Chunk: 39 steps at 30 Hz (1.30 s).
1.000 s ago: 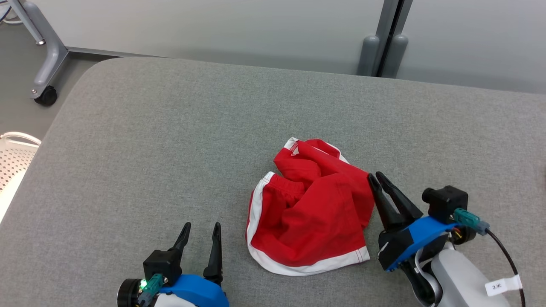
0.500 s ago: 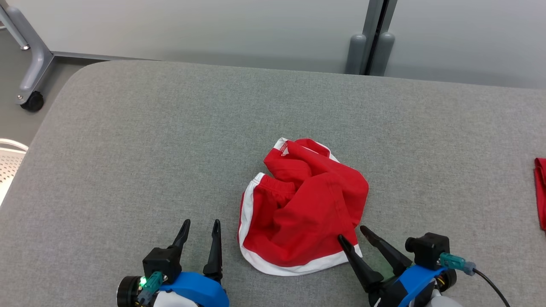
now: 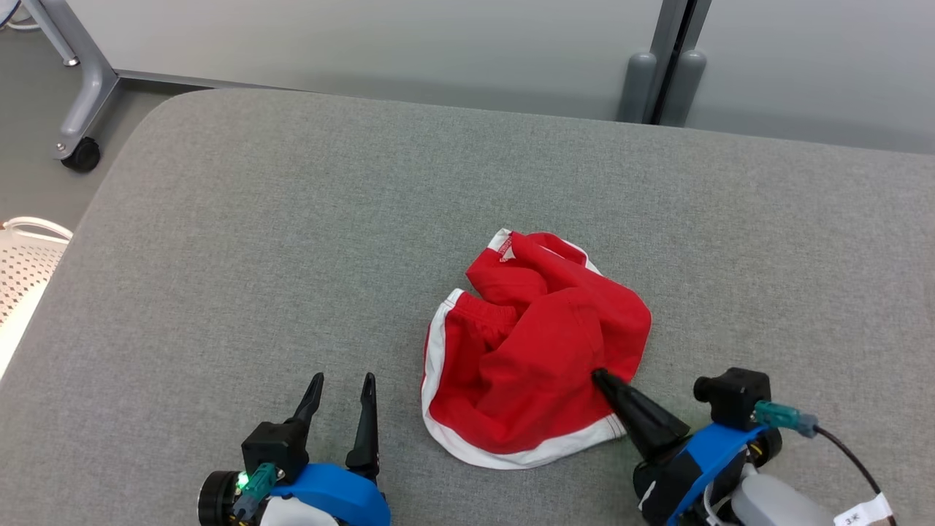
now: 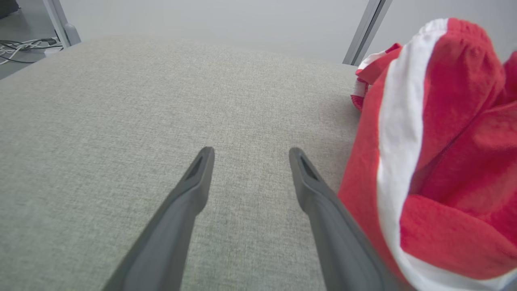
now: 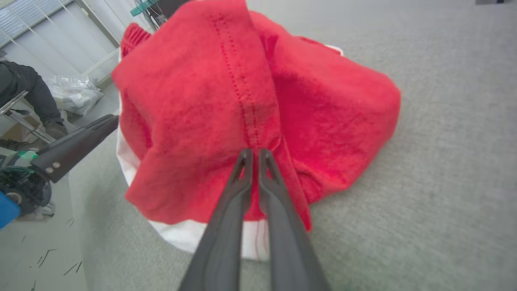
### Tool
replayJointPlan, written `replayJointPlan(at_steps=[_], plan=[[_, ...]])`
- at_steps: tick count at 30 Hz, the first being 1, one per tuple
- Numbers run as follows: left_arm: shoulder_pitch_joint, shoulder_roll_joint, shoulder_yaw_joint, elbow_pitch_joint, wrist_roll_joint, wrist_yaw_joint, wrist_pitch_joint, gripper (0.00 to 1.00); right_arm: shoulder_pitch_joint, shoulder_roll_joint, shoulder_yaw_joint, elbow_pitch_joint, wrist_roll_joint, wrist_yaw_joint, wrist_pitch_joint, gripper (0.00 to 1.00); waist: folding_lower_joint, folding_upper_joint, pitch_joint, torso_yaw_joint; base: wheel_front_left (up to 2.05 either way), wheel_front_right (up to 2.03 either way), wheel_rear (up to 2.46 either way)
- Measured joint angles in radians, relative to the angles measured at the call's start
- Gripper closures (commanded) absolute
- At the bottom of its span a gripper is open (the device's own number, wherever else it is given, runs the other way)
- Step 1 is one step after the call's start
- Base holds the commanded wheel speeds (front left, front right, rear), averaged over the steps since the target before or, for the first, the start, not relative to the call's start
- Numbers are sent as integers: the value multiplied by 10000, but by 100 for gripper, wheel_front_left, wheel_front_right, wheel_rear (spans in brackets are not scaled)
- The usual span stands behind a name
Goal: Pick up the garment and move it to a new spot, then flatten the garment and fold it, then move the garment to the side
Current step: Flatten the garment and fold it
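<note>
grey cloth-topped desk (image 3: 219, 256), pale wall panels (image 3: 365, 44) behind: one red garment (image 3: 526, 365) with white trim, crumpled in a heap, lying just to the right of the left gripper (image 3: 342, 380) and directly ahead of the right gripper (image 3: 600, 378). left gripper: fingers spread apart, holding nothing, low over bare desk, its right finger just beside the garment's white-edged hem. right gripper: fingers together, tips pinched on the red cloth at a stitched seam on the heap's near side.

The scene is evenly and brightly lit, with only soft shadows cast. The garment (image 4: 444, 161) is blurred close up, and the wrist views are bowed at their edges.
</note>
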Motion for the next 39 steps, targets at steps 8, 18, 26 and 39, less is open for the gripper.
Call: replayJointPlan(at_steps=[8, 18, 26, 39], plan=[[21, 0, 8, -48, -27, 12, 0, 0, -20, 33, -1578, -46, -876, 0, 0, 100, 0, 0, 38, -220, 0, 0, 0], [9, 2, 247, -215, 117, 192, 0, 0, 483, 790, -4807, -119, -2815, 0, -2, 0, 0, 0, -136, -505, 0, 0, 0], [414, 2, 897, -470, 830, 495, 0, 0, 1675, 2401, -7743, -545, -5338, 0, -2, 0, -1, -2, -771, -971, 0, 0, 0], [1397, -2, 1490, -838, 1281, 518, 0, 0, 3029, 3066, -7791, -121, -5944, 0, 0, 0, -2, -3, -1789, -1995, 0, 0, 0]])
